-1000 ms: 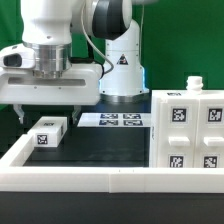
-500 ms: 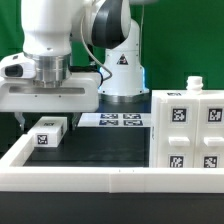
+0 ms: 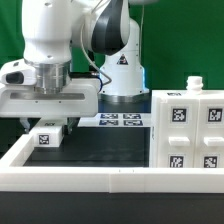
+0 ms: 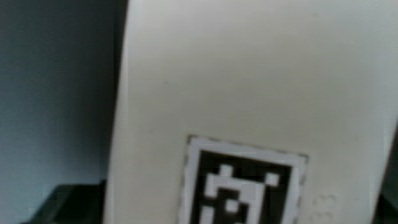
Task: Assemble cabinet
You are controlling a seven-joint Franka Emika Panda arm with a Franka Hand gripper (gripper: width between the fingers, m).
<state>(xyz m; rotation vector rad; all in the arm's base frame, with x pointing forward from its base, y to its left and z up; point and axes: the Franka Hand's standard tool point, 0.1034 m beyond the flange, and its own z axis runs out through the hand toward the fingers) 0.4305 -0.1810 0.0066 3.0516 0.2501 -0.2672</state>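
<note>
Item 1: cabinet [image 3: 186, 130]. Large white box, upright on the black table [image 3: 105, 152] at the exterior view's right edge. The side facing the camera carries several square black-and-white tags. A small white knob [image 3: 190, 83] stands on its top.

Item 2: small white block [image 3: 48, 134]. Lies flat on the table, well apart from the cabinet, toward the exterior view's left. One black-and-white tag faces the camera. In the wrist view this block fills most of the picture, pale and blurred, with its tag [image 4: 240, 190] partly cut off at the edge.

Item 3: gripper [image 3: 48, 127]. Hangs straight down over the small white block, far from the cabinet. Its dark fingers [image 3: 24, 122] are spread wide, one on either side of the block, with the block between them. The fingers are closing and nothing is grasped yet. Whether either pad touches the block's sides cannot be told.

Item 4: marker board [image 3: 120, 120]. Thin flat white strip of printed tags on the table, behind the small white block and nearer the cabinet than the block is.

Item 5: border rail [image 3: 100, 180]. Long low white rail along the table's near edge, meeting the cabinet's lower front corner.

Item 6: arm base [image 3: 122, 65]. White pedestal behind the marker board, on the exterior view's left of the cabinet
</note>
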